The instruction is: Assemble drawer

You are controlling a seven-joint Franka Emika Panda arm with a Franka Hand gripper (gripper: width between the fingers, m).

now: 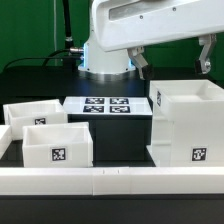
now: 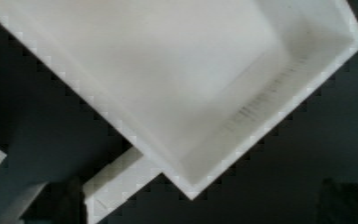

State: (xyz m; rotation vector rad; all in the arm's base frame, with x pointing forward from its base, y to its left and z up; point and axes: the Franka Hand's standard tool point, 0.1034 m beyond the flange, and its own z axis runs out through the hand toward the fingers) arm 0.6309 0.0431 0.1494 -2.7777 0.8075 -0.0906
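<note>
A black table fills the scene. The white arm comes in from the far side, and its round base stands behind the marker board.

The drawer lies in three separate white plastic parts, none fitted into another. The largest is the housing, a tall boxy shell on the exterior view's right, upright with its top open. Its walls are thin and plain, and a black-and-white square tag sits low on its near face. In the wrist view the housing takes up most of the picture as a pale flat surface with a raised rim running to a corner. The picture is blurred, so finer detail cannot be made out.

A low white border rail runs along the near edge of the table, in front of all three parts. The marker board lies flat on the far side, between the trays and the housing.

The two trays are on the exterior view's left. The near tray stands just behind the rail, open upward, with a tag on its near wall. The far tray sits behind it and further left, close to it; whether they touch cannot be told. No knob shows on either tray from this angle.

The gripper hangs over the housing's open top. Its two dark fingers are spread wide with nothing between them, and they are clear of the walls.
</note>
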